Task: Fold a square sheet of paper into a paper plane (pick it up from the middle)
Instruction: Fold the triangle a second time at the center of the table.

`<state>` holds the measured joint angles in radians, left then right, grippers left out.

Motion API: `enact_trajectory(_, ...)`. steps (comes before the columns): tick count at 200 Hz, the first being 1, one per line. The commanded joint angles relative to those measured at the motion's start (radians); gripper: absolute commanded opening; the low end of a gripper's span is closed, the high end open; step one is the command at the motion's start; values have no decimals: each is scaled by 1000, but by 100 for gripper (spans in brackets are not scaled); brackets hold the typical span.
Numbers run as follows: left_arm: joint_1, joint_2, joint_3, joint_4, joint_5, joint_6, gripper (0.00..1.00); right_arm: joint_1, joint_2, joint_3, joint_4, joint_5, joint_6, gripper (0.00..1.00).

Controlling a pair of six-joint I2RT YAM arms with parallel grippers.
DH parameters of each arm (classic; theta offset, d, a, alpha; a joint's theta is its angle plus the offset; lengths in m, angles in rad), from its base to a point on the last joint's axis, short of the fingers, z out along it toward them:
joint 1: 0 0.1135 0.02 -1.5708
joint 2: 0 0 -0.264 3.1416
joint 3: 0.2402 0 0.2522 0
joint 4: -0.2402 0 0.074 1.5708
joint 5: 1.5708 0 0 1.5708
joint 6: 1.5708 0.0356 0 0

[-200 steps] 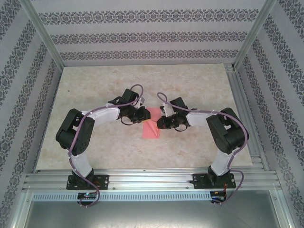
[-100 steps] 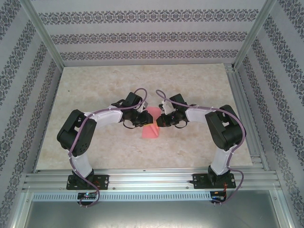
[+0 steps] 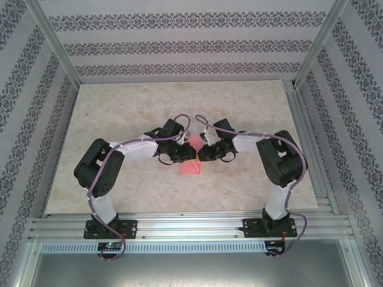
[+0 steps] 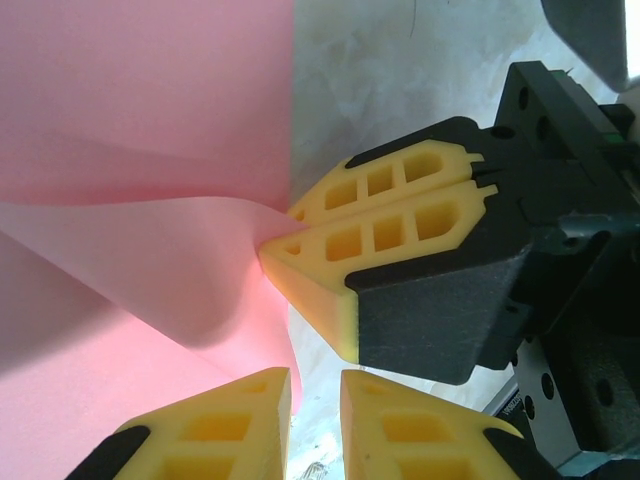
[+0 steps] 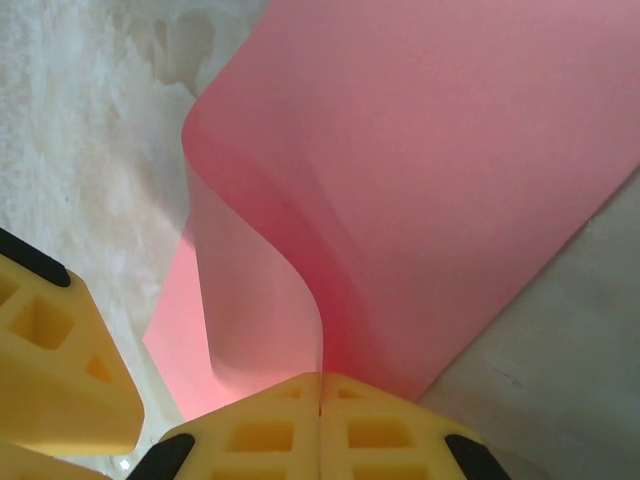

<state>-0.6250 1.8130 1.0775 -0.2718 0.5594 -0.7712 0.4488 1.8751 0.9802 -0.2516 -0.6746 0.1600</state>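
- The square sheet of paper [image 3: 190, 166] lies on the desk [image 3: 239, 101], in the middle between the two arms and right at the fingertips of both hands.
- It is not flat. In the right wrist view one part of the pink sheet [image 5: 450, 150] rises from the desk and bends over in a soft curve, with no sharp crease there.
- The right hand [image 5: 320, 378] has its two yellow fingers pressed together, pinching the edge of this raised flap. The left wrist view shows the same pinch from the side, with the paper caught at the very tips of the right hand [image 4: 285, 228].
- The left hand [image 4: 315, 400] is just beside the edge of the sheet. Its fingers stand a little apart, with bare desk in the gap, and I see no paper between them.
- My judgement: this is an early fold. A flap is being carried over the rest of the sheet, and there is no pointed plane shape yet.
- The next move, I think, needs the right hand to bring the flap across until its edge meets the right line.
- The left hand should hold the flat part down so the thin sheet does not slide. After that the curve must be pressed into a crease.
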Motion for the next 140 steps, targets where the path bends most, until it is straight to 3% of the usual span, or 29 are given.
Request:
enact_trajectory(1, -15, 21, -10, 40, -17, -17, 22, -14, 10, 38, -7, 2, -35, 6)
enact_trajectory(140, -24, 59, -14, 70, -19, -28, 21, -18, 53, 97, -75, 7, -77, 8)
